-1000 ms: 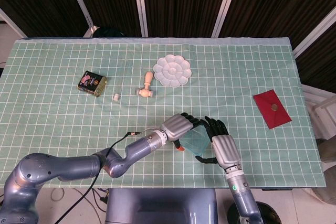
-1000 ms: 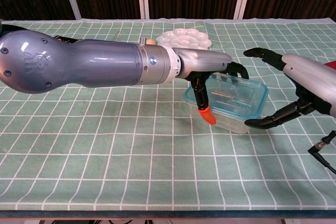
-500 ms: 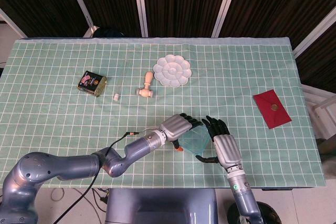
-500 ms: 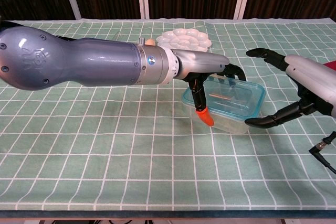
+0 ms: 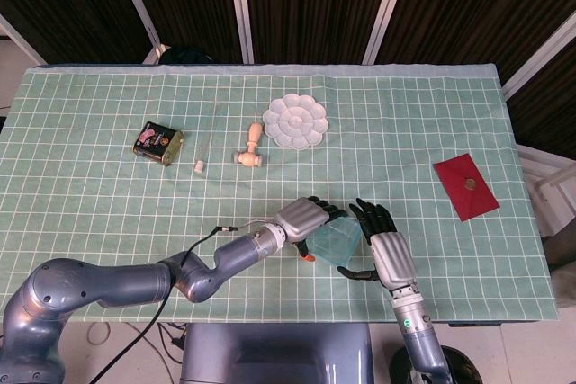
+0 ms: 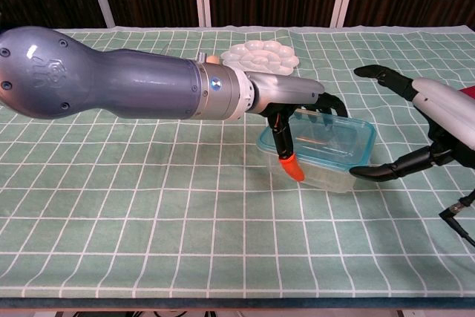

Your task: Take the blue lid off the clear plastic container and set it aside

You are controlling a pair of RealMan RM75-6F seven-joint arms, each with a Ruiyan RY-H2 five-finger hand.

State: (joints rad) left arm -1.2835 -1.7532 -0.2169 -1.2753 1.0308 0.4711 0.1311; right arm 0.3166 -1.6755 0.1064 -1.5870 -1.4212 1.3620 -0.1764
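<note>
The clear plastic container with its blue lid on stands near the table's front edge. My left hand grips its left end, fingers curled over the lid's far edge and the orange-tipped thumb pressed on the near wall. Just right of the container, my right hand is spread open; its fingers arch above and its thumb reaches toward the container's right corner. Whether that thumb touches is unclear.
A white palette dish lies behind the container. A small tin, a wooden piece and a small white object lie at the back left. A red envelope lies at the right.
The container has stayed nearly in place in my left hand. My right hand has drawn a little to the right, away from it.
</note>
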